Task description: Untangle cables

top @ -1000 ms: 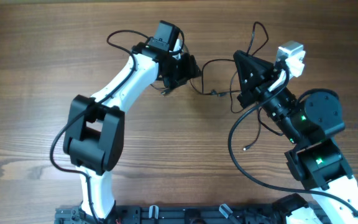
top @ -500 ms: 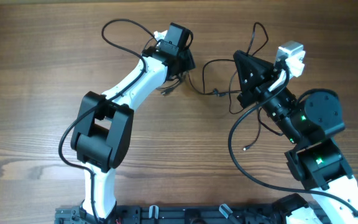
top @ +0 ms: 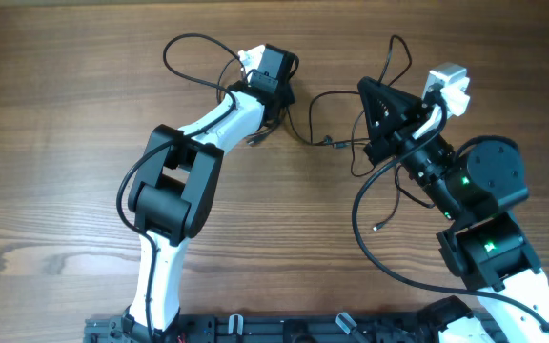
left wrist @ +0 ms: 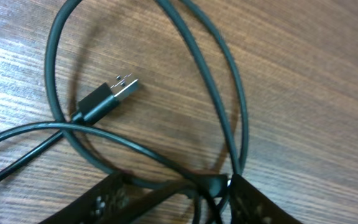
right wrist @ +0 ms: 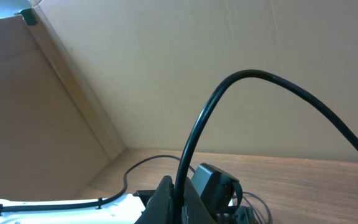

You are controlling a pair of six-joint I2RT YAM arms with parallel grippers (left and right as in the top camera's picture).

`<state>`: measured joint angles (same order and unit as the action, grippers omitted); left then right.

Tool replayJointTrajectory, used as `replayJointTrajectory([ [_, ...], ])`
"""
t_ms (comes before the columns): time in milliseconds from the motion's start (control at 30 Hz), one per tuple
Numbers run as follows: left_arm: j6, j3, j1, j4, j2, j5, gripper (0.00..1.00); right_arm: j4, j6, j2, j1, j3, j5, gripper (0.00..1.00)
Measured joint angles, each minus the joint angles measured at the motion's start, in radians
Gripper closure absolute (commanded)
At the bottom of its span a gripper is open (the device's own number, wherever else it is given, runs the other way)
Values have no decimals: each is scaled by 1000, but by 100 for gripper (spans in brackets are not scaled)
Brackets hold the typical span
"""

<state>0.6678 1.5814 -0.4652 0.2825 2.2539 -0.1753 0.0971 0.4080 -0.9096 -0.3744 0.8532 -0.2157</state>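
Loosely, the cables (left wrist: 104, 102) sprawl in loops across the wooden table (left wrist: 316, 81).

The left gripper (left wrist: 211, 190) is cut off below, so its hold is unclear. The cables (left wrist: 101, 102) run off the edges. The right gripper (right wrist: 176, 202) shows only its tips

So the right gripper (right wrist: 171, 198) sits bottom middle, fingers pinched together to a point. A black cable (right wrist: 247, 74) comes up out of its tip, arches high above it and runs off to the right. Just behind the gripper is the other arm (right wrist: 42, 213), white with a black block on the end. There's a strip of wood table (right wrist: 303, 186) to the gripper's right and a plain tan wall (right wrist: 166, 74) behind it.
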Motion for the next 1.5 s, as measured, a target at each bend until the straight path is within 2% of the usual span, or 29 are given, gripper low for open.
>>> replayJointTrajectory([
  [33, 0, 0, -2, 4, 0, 0, 66, 0, 0, 0, 0, 0, 0, 96],
  [67, -2, 0, -5, 30, 0, -1, 89, 0, 0, 0, 0, 0, 0, 96],
  [100, -4, 3, -13, 64, 0, -14, 96, 0, 0, 0, 0, 0, 0, 96],
  [133, -3, 11, -15, 105, 0, -21, 96, 0, 0, 0, 0, 0, 0, 96],
  [200, -8, 34, -15, 308, -16, -34, 96, 0, 0, 0, 0, 0, 0, 96],
  [267, -8, 44, -15, 434, -27, -39, 96, 0, 0, 0, 0, 0, 0, 96],
  [433, -8, 48, -14, 648, -40, -45, 96, -86, 0, 0, 0, 0, 16, 96],
  [567, -8, 39, -11, 724, -49, -41, 96, -170, -8, -1, 0, 0, 96, 96],
  [733, -8, 27, 19, 722, -61, 16, 96, -19, -130, 0, 0, 17, 265, 96],
  [867, -8, 27, 43, 723, -62, 45, 96, -2, -217, 2, 26, 150, 502, 96],
  [933, -8, 27, 47, 723, -62, 47, 96, -23, -243, 18, 79, 200, 595, 96],
  [1000, -8, 27, 47, 723, -62, 47, 96, -124, -253, 19, 163, 210, 635, 96],
  [1100, -8, 26, 47, 723, -62, 47, 96, -216, -257, -54, 313, 210, 651, 96],
  [1233, -8, 26, 47, 724, -63, 54, 96, -289, -222, -182, 532, 223, 528, 96],
  [1400, -8, 26, 48, 727, -63, 77, 96, -533, -158, -383, 779, 396, 355, 96],
  [1500, -8, 26, 48, 728, -63, 80, 96, -691, -117, -491, 868, 424, 287, 96],
])
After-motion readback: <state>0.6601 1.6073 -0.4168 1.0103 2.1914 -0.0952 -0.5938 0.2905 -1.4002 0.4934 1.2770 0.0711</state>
